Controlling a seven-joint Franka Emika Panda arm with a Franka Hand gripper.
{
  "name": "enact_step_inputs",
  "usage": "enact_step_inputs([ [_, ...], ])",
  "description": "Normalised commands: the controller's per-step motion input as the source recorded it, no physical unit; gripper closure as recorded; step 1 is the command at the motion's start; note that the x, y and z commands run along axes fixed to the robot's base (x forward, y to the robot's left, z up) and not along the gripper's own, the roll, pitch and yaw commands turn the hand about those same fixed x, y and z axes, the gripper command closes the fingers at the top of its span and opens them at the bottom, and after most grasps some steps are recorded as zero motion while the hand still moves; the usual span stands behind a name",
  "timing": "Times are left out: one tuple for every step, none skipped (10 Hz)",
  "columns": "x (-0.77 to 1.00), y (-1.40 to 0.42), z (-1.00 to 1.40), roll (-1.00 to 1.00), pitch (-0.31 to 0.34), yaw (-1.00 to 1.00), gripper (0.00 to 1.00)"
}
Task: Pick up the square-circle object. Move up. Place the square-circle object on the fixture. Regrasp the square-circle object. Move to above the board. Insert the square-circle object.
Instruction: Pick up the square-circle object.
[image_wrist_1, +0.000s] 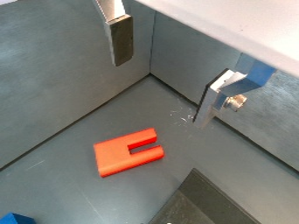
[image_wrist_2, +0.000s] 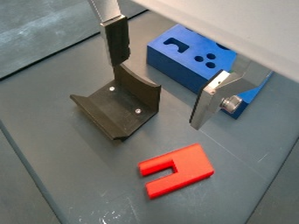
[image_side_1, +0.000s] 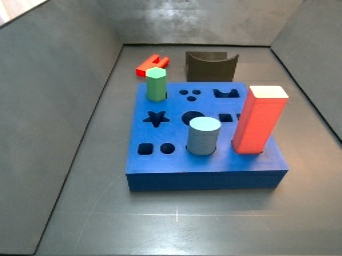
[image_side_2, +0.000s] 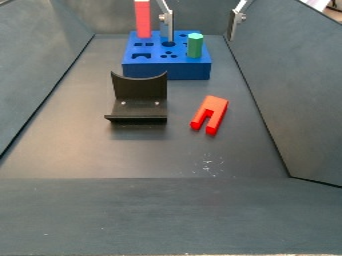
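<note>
We are looking at a grey-floored enclosure. The square-circle object (image_wrist_2: 176, 173), a small bright red forked piece, is lying flat on the floor (image_side_2: 80, 130) beside the fixture (image_side_2: 138, 97), apart from it, with nothing gripping it. In both wrist views the gripper (image_wrist_2: 162, 68) is hanging above the floor with its fingers (image_wrist_1: 121, 40) spread wide and holding nothing. The blue board (image_side_1: 203, 140) is sitting near the back wall, carrying a green peg (image_side_1: 156, 83), a grey cylinder (image_side_1: 202, 136) and a tall red-orange block (image_side_1: 261, 120).
</note>
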Motion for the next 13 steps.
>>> enact_step_inputs([
  [-0.54, -0.31, -0.57, -0.06, -0.324, -0.23, 0.0],
  [-0.36, -0.19, -0.78, -0.05, -0.236, -0.58, 0.0],
  [-0.2, -0.17, -0.84, -0.03, -0.171, -0.72, 0.0],
  [-0.17, -0.18, -0.86, -0.03, -0.159, -0.74, 0.0],
  [-0.07, -0.3, -0.79, 0.0, -0.22, -0.78, 0.0],
  [-0.04, -0.35, -0.75, 0.0, -0.259, -0.77, 0.0],
  [0.01, -0.33, -0.81, 0.0, -0.224, -0.69, 0.0],
  [0.23, -0.23, -0.9, 0.0, -0.146, -0.58, 0.0],
  [0.2, 0.0, -0.66, -0.01, -0.109, -0.4, 0.0],
  [0.0, 0.0, 0.0, 0.01, 0.007, 0.0, 0.0],
  [-0.06, 0.0, -0.17, 0.0, 0.0, 0.0, 0.0],
  [-0.29, 0.0, -0.88, 0.06, -0.097, 0.0, 0.0],
  [-0.56, -0.07, -0.83, 0.07, -0.22, 0.05, 0.0],
])
